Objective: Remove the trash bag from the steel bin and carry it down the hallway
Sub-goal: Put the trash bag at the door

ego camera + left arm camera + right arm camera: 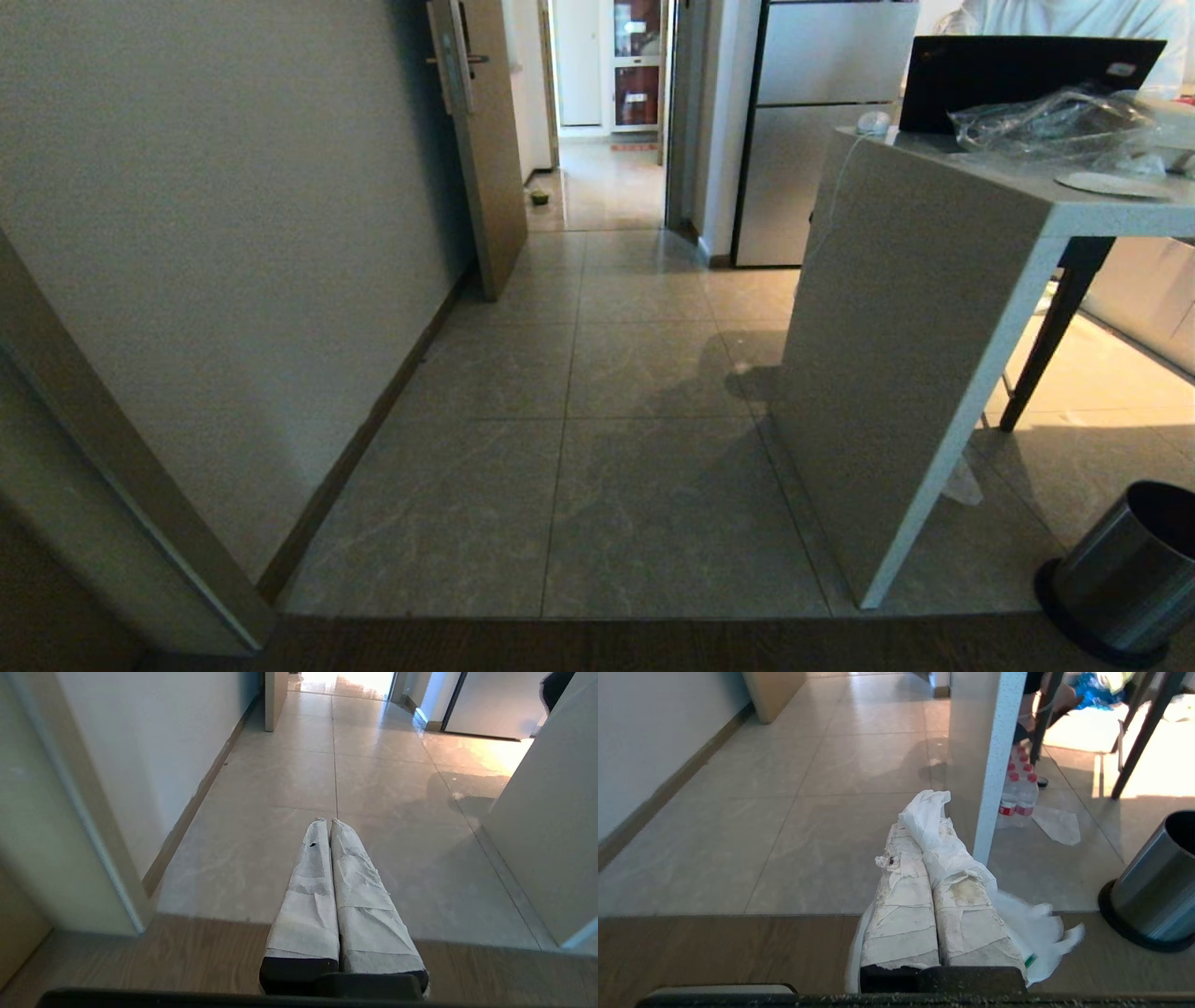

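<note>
Beside steel bin (1153,896): right tool (924,833) clamped on trash bag (952,858); left tool (327,822) closed, empty.

Both arms parked low, out of the head view.

The left gripper (331,822) points forward and slightly down, its two tape-wrapped fingers (306,905) pressed together with nothing between them. The right gripper (920,828) points the same way, its wrapped fingers (901,905) closed side by side, pinching the trash bag (945,856), which drapes over them.
</note>
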You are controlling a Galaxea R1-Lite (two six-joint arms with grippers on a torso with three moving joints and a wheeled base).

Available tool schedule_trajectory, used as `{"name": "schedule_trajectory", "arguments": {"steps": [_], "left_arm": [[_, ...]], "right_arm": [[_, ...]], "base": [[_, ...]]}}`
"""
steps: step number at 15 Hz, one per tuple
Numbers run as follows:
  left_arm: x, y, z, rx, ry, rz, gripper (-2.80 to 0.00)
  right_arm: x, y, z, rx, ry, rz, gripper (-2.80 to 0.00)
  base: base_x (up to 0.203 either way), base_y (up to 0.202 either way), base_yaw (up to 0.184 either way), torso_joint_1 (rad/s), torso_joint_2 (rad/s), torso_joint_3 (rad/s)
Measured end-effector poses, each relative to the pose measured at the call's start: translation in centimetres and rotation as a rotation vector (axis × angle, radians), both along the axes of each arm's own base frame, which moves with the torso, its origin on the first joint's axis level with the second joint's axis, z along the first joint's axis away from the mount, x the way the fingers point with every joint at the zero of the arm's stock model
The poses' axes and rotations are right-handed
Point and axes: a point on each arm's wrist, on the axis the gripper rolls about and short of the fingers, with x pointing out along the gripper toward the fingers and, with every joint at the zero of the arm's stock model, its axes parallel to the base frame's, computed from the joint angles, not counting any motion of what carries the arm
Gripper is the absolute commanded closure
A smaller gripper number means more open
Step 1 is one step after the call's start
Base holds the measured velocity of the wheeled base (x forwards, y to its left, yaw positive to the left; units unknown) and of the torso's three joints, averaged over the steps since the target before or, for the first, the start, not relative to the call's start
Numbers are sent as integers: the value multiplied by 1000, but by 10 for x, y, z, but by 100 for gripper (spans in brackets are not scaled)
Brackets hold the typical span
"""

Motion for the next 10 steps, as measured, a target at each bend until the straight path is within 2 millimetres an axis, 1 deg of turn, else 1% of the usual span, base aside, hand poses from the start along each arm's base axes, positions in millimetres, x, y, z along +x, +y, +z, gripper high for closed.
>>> {"name": "schedule_trajectory", "arguments": {"steps": [10], "left_arm": [[0,0,0,0,0,0,0]], "right_arm": [[0,0,0,0,0,0,0]], "base": [[189,0,1,4,3,2]]}}
